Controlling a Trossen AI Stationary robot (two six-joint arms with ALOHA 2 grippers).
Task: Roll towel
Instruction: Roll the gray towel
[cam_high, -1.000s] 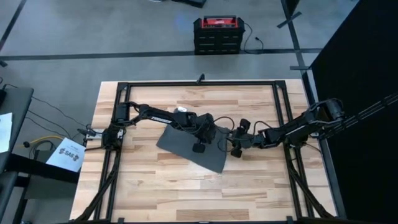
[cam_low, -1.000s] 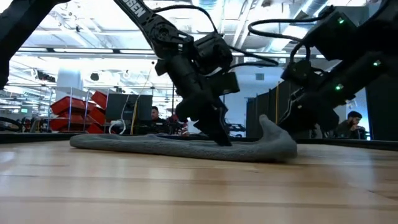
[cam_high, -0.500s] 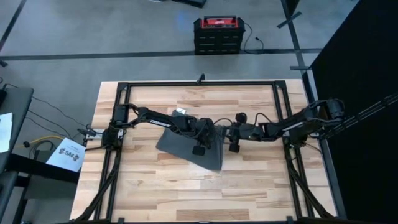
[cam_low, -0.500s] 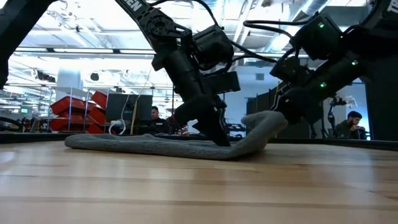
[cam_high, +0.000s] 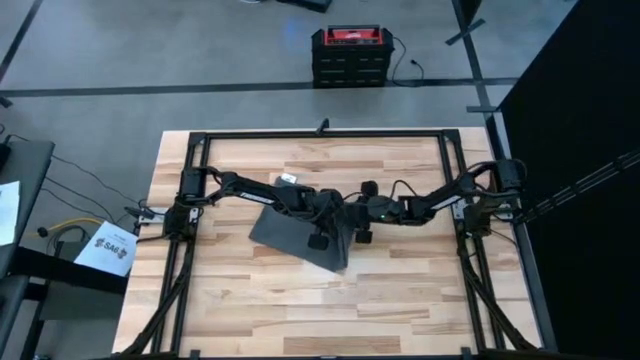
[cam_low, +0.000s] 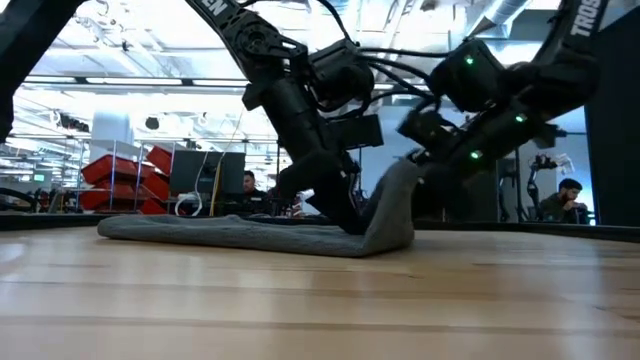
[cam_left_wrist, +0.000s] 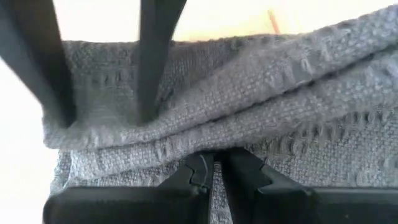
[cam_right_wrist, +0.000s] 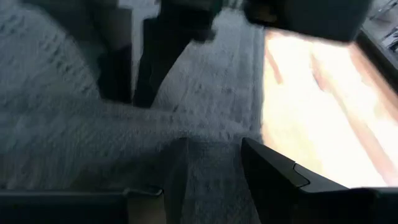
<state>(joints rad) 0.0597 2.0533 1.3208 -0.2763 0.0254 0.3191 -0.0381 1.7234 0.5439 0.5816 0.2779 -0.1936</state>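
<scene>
The dark grey towel (cam_high: 290, 232) lies on the wooden table near its middle, with its right edge (cam_low: 398, 190) lifted and standing up. My left gripper (cam_low: 352, 222) stands shut with its fingertips on the flat part of the towel, just left of the raised edge. My right gripper (cam_low: 408, 168) reaches in from the table's right and is open at that raised edge. The flat part (cam_low: 220, 232) stretches away toward the table's left. In the left wrist view the raised cloth (cam_left_wrist: 261, 93) forms a thick fold right before my left gripper (cam_left_wrist: 216, 171). My left gripper presses its shut fingertips (cam_left_wrist: 202, 169) down on the towel's flat part beside the raised fold, slanting in from above and from the table's left. The cloth under them stays on the table. My right gripper (cam_right_wrist: 214, 168) has its two fingers apart against the towel's right edge (cam_right_wrist: 211, 146), coming from the table's right. The right edge stands lifted above the table while the remainder of the towel lies flat.
A black metal frame (cam_high: 320, 134) runs around the tabletop. A red and black box (cam_high: 350, 55) stands on the floor beyond the far edge. Bare wood (cam_high: 320, 310) lies toward the near edge. People and desks show in the room behind the table.
My right gripper has moved toward the table's left, bringing the towel's right edge with it. That edge has been lifted and brought up against my left gripper, so the towel's right part now stands bent upward. My left gripper has stayed pressed on the flat part.
</scene>
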